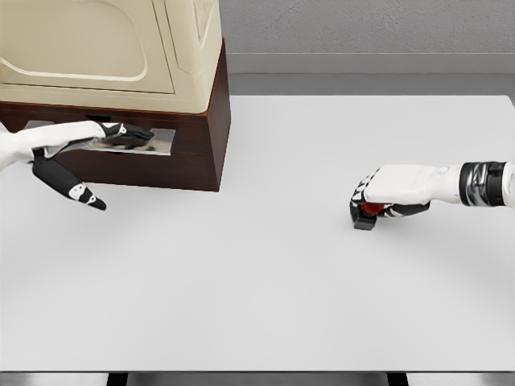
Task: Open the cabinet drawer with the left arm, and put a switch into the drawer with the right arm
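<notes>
A cream cabinet (113, 48) on a dark brown base stands at the table's back left, with a silver drawer handle (157, 142) on its front. My left hand (121, 135) reaches in from the left, its upper fingers resting on the handle and its thumb (80, 193) hanging below, apart from it. The drawer looks closed. At the right, my right hand (372, 205) is curled over a small dark switch with a red part (367, 215) that sits on the table; the hand mostly hides it.
The white table (257, 281) stretches wide between the cabinet and the switch. Its front edge runs along the bottom of the view. A grey wall lies behind.
</notes>
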You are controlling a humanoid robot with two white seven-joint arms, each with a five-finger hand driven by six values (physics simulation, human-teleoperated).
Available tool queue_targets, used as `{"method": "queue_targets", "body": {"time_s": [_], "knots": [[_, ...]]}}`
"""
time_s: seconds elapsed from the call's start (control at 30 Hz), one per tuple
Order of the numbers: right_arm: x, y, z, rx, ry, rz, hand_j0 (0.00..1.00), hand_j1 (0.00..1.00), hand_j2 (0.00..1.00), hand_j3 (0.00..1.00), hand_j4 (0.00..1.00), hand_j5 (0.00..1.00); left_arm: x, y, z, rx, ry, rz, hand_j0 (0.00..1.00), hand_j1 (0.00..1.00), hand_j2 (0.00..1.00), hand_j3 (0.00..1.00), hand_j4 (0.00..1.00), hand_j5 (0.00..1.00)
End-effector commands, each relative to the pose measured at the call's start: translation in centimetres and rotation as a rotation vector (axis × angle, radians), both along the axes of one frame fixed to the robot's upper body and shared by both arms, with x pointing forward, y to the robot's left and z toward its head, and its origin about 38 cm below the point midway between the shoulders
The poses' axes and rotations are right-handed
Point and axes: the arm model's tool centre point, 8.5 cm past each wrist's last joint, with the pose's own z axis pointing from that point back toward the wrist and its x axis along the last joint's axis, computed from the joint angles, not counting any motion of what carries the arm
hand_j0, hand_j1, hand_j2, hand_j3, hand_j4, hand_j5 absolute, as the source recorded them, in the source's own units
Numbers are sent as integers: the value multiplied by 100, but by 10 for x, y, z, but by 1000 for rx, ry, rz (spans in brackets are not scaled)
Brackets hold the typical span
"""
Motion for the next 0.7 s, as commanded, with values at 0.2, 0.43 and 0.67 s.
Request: {"method": "queue_targets", "body": {"time_s": [0.2,0.43,0.67], "knots": [[1,3,6,18,-5,2,50,50,50,50,50,50,-4,2,-8,-1,29,12,100,100,100,100,100,100],[4,7,16,46,-15,16,50,50,50,50,50,50,-11,3,-12,12,56,16,100,100,100,100,100,100],[4,11,24,83,-13,42,48,48,48,48,48,48,-24,15,-10,45,74,23,100,100,100,100,100,100]]}}
